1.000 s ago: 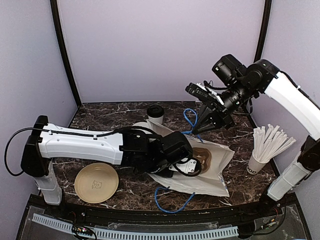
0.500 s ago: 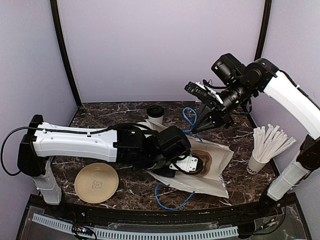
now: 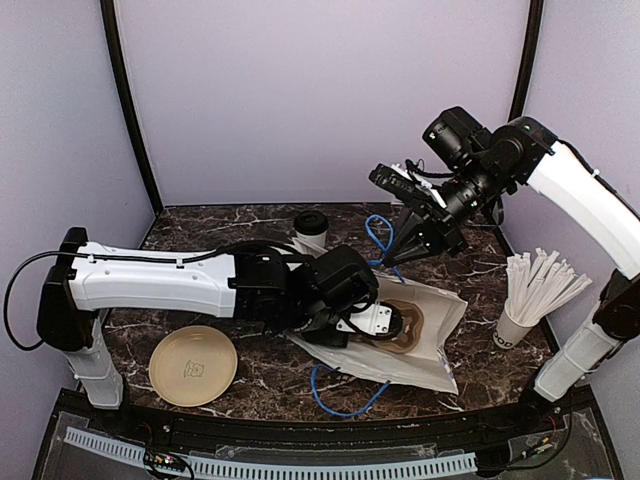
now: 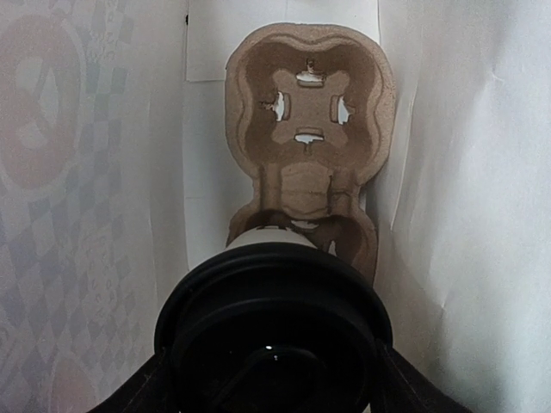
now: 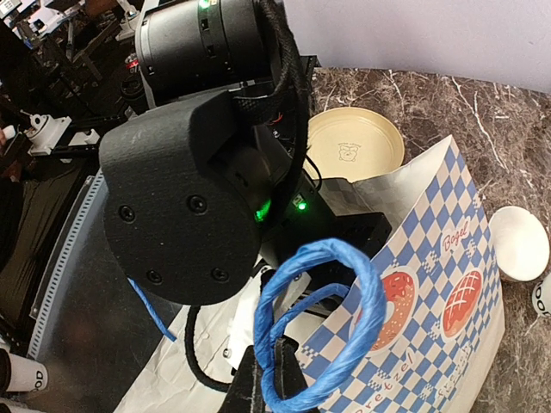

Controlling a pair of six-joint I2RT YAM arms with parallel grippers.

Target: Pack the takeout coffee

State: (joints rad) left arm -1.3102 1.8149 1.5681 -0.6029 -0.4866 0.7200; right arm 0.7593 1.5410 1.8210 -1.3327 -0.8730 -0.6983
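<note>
Coffee cup (image 4: 269, 234) mostly under black lid (image 4: 271, 327)

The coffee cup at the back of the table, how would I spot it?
Find the big white paper bag lying in the middle. Just behind it, toward the back, stands a small white cup. It wears a black lid, while the cup on the right is full of white sticks.

white paper cup (image 4: 271, 301) with black lid, clasped in left gripper (image 4: 271, 391), base at near pocket of brown carrier (image 4: 310, 112) inside paper bag (image 4: 465, 215) mid-table, second black-lidded cup (image 3: 311, 228) upright at far side, just beyond bag
</note>
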